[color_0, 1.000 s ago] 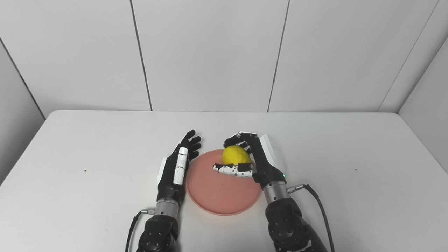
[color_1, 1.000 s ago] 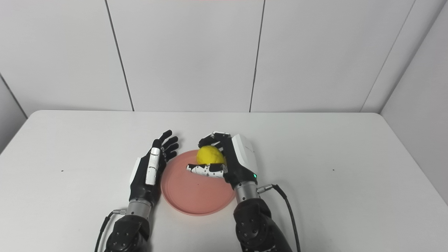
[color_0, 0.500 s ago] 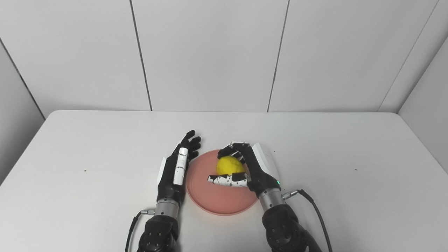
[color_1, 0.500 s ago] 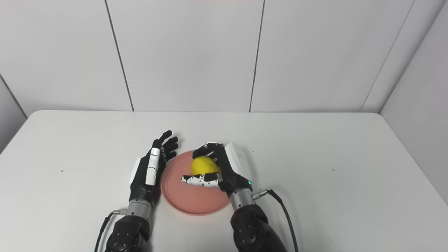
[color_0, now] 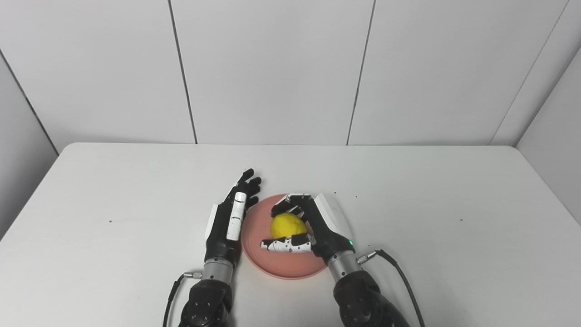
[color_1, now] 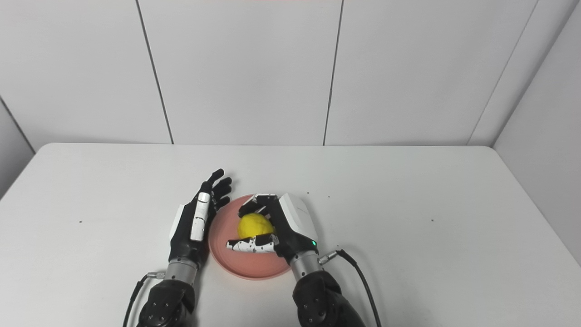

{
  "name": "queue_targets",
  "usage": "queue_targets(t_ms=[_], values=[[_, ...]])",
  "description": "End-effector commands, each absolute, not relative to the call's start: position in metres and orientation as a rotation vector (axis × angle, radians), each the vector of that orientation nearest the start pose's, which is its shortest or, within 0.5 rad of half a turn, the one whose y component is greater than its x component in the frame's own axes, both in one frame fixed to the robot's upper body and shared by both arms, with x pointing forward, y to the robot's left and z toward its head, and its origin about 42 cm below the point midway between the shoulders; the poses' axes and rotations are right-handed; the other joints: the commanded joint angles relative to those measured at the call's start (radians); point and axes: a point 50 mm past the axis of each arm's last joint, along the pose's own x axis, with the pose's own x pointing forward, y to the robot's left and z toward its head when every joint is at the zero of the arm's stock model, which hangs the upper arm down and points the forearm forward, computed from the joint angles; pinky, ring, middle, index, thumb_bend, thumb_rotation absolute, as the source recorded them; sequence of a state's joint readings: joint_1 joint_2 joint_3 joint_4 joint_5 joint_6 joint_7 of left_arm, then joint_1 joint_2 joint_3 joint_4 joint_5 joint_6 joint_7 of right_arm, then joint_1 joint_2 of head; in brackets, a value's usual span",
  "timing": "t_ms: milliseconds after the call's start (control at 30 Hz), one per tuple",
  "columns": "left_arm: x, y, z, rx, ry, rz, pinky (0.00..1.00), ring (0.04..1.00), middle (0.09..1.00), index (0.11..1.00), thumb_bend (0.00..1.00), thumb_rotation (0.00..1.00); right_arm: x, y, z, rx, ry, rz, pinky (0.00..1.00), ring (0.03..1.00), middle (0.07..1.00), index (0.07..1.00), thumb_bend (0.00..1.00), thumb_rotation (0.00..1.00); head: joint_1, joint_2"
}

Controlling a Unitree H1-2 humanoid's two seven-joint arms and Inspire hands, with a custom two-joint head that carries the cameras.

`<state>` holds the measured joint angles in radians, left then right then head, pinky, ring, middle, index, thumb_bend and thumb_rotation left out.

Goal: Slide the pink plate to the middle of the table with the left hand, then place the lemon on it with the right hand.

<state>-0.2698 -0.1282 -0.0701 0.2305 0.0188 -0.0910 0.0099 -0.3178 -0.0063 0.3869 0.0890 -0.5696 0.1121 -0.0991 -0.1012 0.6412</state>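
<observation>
White table (color_0: 113,190), pale panelled wall behind; we hold the lemon (color_0: 288,225) over the pink plate (color_0: 290,268).

Our right hand (color_0: 317,225) wraps the lemon above the plate's middle; our left hand (color_0: 229,218) is on its edge, fingers extended, holding nothing, just left of the plate's rim, near the table's centre.

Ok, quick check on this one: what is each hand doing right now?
Left hand: open, fingers extended, holding nothing, beside the pink plate's left rim.
Right hand: shut on the lemon, over the plate.
</observation>
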Motion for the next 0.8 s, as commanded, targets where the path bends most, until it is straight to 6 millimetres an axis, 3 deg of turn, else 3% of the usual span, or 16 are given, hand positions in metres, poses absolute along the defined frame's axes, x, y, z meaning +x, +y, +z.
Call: queue_targets(t_ms=[0, 200, 267, 367, 467, 533, 567, 767], values=[[0.3596, 0.1166, 0.1227, -0.089, -0.133, -0.161, 0.85, 0.874, 0.865, 0.861, 0.66, 1.0, 0.3594, -0.0814, 0.1805, -0.649, -0.398, 0.245, 0.33, 0.42, 0.518, 0.419, 0.49, 0.0, 0.001, -0.001], [0.3594, 0.1173, 0.1231, -0.088, -0.125, -0.167, 0.87, 0.882, 0.869, 0.861, 0.67, 1.0, 0.3596, -0.0818, 0.1781, -0.69, -0.412, 0.225, 0.37, 0.459, 0.46, 0.503, 0.5, 0.0, -0.001, -0.002], [0.3595, 0.1175, 0.1233, -0.086, -0.126, -0.166, 0.87, 0.88, 0.867, 0.858, 0.66, 1.0, 0.3601, -0.082, 0.1779, -0.701, -0.428, 0.218, 0.32, 0.415, 0.485, 0.543, 0.49, 0.0, -0.001, -0.001], [0.3599, 0.1181, 0.1228, -0.079, -0.14, -0.169, 0.86, 0.877, 0.869, 0.858, 0.65, 1.0, 0.3608, -0.0818, 0.1781, -0.716, -0.442, 0.206, 0.33, 0.422, 0.485, 0.556, 0.49, 0.0, -0.002, -0.003], [0.3603, 0.1192, 0.1226, -0.068, -0.145, -0.177, 0.86, 0.879, 0.874, 0.857, 0.65, 1.0, 0.3602, -0.0823, 0.1777, -0.71, -0.462, 0.203, 0.44, 0.45, 0.488, 0.524, 0.51, 0.0, -0.002, -0.002], [0.3602, 0.1199, 0.123, -0.062, -0.141, -0.178, 0.87, 0.885, 0.88, 0.86, 0.65, 1.0, 0.3597, -0.0826, 0.1775, -0.707, -0.474, 0.199, 0.51, 0.5, 0.541, 0.498, 0.51, 0.02, -0.002, -0.002], [0.3601, 0.1202, 0.1231, -0.059, -0.138, -0.177, 0.87, 0.89, 0.885, 0.863, 0.66, 1.0, 0.3594, -0.0827, 0.1776, -0.708, -0.477, 0.196, 0.56, 0.614, 0.642, 0.497, 0.5, 0.09, -0.002, -0.002], [0.3596, 0.1212, 0.1235, -0.058, -0.14, -0.174, 0.89, 0.898, 0.901, 0.882, 0.67, 1.0, 0.3586, -0.0831, 0.1773, -0.723, -0.513, 0.17, 0.68, 0.739, 0.745, 0.498, 0.5, 0.13, -0.003, -0.001]])
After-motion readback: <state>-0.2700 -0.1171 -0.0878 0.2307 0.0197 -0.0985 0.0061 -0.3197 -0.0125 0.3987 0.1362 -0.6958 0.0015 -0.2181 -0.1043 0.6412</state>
